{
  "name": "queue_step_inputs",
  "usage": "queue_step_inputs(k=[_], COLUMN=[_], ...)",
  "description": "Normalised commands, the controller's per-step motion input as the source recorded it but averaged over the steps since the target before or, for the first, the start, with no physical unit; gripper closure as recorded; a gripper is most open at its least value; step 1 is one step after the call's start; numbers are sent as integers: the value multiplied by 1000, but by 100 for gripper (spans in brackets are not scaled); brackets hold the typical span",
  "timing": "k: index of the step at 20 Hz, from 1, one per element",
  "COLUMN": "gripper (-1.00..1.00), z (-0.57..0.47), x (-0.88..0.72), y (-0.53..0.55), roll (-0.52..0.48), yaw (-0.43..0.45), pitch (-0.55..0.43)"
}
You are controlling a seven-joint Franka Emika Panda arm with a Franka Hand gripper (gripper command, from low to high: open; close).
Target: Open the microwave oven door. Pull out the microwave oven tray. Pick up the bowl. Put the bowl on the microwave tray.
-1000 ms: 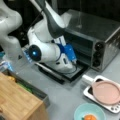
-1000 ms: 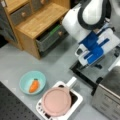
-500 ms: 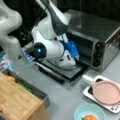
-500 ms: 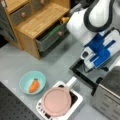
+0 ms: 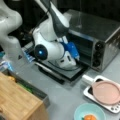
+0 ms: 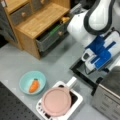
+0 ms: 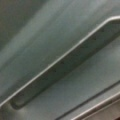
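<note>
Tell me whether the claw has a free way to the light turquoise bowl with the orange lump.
Probably yes. The turquoise bowl sits uncovered on the grey table, beside the pink plate, not under it. The claw is over the lowered dark glass oven door.

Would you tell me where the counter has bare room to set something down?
Bare counter lies between the wooden cabinet, the bowl and the lowered microwave oven door. Crowded: around the white dish with the pink plate, beside the microwave oven.
</note>
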Motion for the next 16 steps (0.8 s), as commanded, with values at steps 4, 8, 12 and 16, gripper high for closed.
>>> queue_step_inputs(k=[4,8,12,16], gripper=[-100,-100,-100,-100], z=[-152,-118,-94,-113], x=[3,3,29,47], y=[122,165,162,96], roll=[268,260,229,194], yaw=[9,-23,-61,-62], pitch=[-58,-50,-48,-55])
